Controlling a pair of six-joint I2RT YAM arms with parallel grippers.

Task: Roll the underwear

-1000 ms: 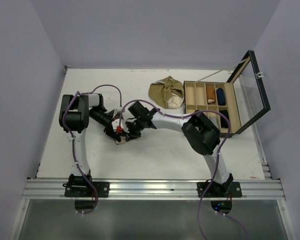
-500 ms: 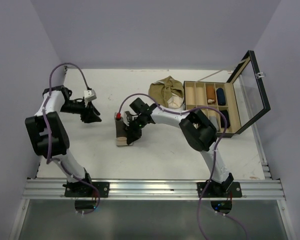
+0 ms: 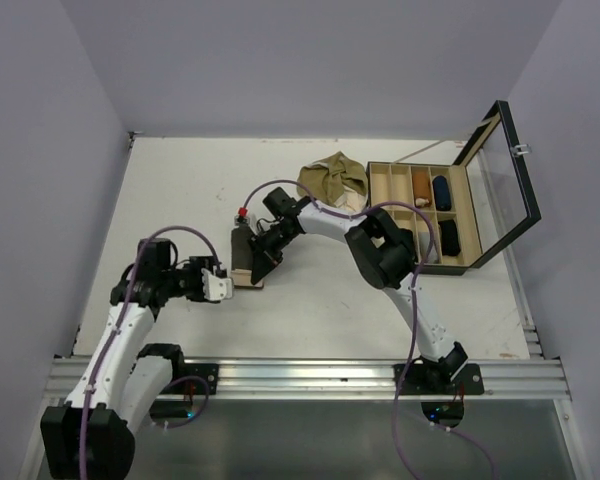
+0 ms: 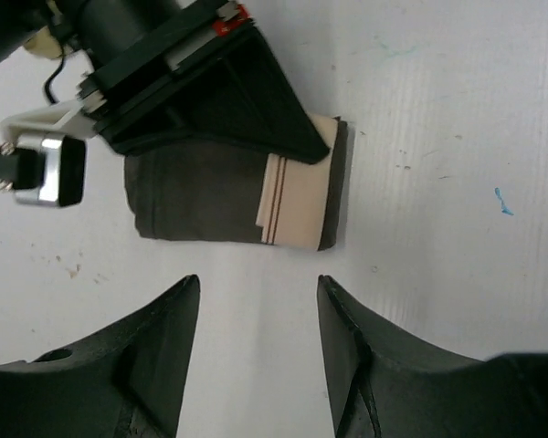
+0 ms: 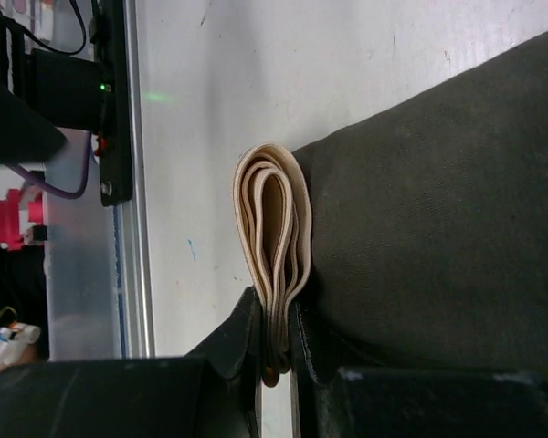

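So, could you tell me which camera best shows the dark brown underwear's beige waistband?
Right wrist: the beige waistband fills the middle, its folded layers pinched in the right gripper. Left wrist shows its striped face, partly covered; the top view shows only a pale sliver.

The dark brown underwear [image 3: 245,262] is lying folded into a flat, compact bundle at nine o'clock from the middle of the table [image 3: 380,310]. Its beige waistband is looping in layers at one end, where the right gripper [image 5: 274,321] is pinching it. The olive-tan underwear [image 3: 332,182] is sitting crumpled at its one o'clock, apart.
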